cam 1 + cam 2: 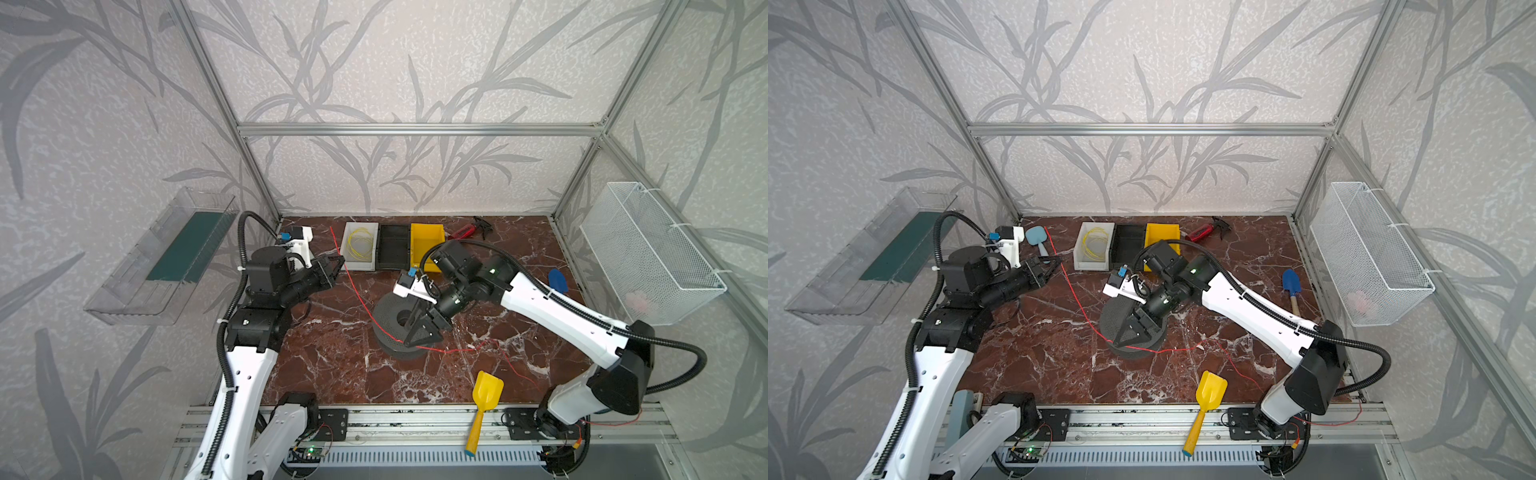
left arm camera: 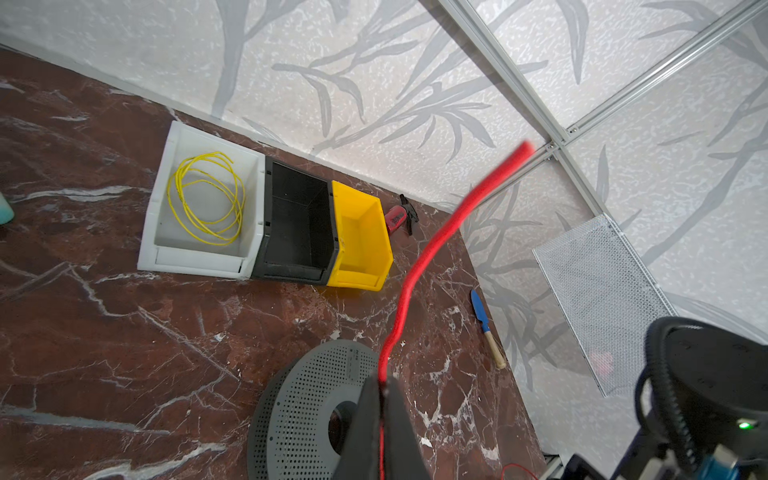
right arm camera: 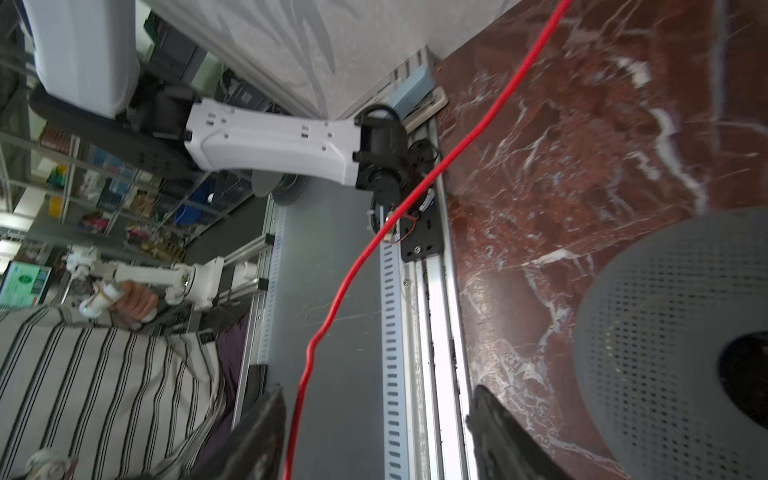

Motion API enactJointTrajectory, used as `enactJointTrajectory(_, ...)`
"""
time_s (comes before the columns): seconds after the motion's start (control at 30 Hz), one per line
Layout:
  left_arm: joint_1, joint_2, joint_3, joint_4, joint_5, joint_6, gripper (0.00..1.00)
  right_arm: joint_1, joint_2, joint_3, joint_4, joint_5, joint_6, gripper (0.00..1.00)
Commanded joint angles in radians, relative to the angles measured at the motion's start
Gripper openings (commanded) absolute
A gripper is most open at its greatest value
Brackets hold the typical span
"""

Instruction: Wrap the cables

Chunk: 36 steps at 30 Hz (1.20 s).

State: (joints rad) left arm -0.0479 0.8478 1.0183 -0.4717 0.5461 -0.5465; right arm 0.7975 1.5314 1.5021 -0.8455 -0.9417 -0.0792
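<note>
Where the bench [image 1: 332, 365] meets its front rail, a yellow scoop [image 1: 487, 392] lies, and the red cable [image 2: 405, 291] trails loose just behind it before crossing the grey spool [image 1: 386, 309]. The right jaws stand spread at the spool, the cable running between them unpinched. Farther back, the left jaws are clenched on the same cable. At the rear, the yellow cable [image 1: 360, 245] lies coiled in the white bin [image 1: 359, 264].
</note>
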Motion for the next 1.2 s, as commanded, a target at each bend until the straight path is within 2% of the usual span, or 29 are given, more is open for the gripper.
enactJointTrajectory(0.0, -0.020, -0.054, -0.059, 0.032, -0.083, -0.038, 0.00, -0.062, -0.043, 0.073, 0.142, 0.093, 0.095, 0.74)
enactJointTrajectory(0.13, -0.062, -0.090, -0.108, 0.072, -0.119, -0.078, 0.00, -0.069, 0.074, 0.239, 0.121, 0.187, 0.131, 0.76)
enactJointTrajectory(0.3, -0.156, -0.123, -0.124, 0.044, -0.255, -0.087, 0.00, 0.054, 0.260, 0.427, 0.074, 0.306, 0.119, 0.75)
enactJointTrajectory(0.47, -0.167, -0.156, -0.139, 0.038, -0.277, -0.105, 0.00, 0.145, 0.306, 0.385, 0.177, 0.337, 0.176, 0.74)
enactJointTrajectory(0.7, -0.167, -0.153, -0.133, 0.031, -0.268, -0.100, 0.00, 0.181, 0.303, 0.285, 0.285, 0.299, 0.243, 0.67)
enactJointTrajectory(0.83, -0.167, -0.148, -0.138, 0.042, -0.260, -0.107, 0.00, 0.187, 0.296, 0.247, 0.319, 0.328, 0.263, 0.52)
enactJointTrajectory(0.87, -0.167, -0.148, -0.139, 0.045, -0.256, -0.108, 0.00, 0.188, 0.291, 0.236, 0.329, 0.340, 0.268, 0.46)
enactJointTrajectory(0.97, -0.167, -0.148, -0.141, 0.046, -0.258, -0.110, 0.00, 0.187, 0.278, 0.215, 0.350, 0.392, 0.277, 0.20)
enactJointTrajectory(1.07, -0.167, -0.144, -0.138, 0.043, -0.259, -0.110, 0.00, 0.187, 0.268, 0.204, 0.358, 0.406, 0.277, 0.02)
enactJointTrajectory(1.17, -0.167, -0.134, -0.135, 0.044, -0.257, -0.110, 0.00, 0.187, 0.262, 0.196, 0.358, 0.405, 0.278, 0.00)
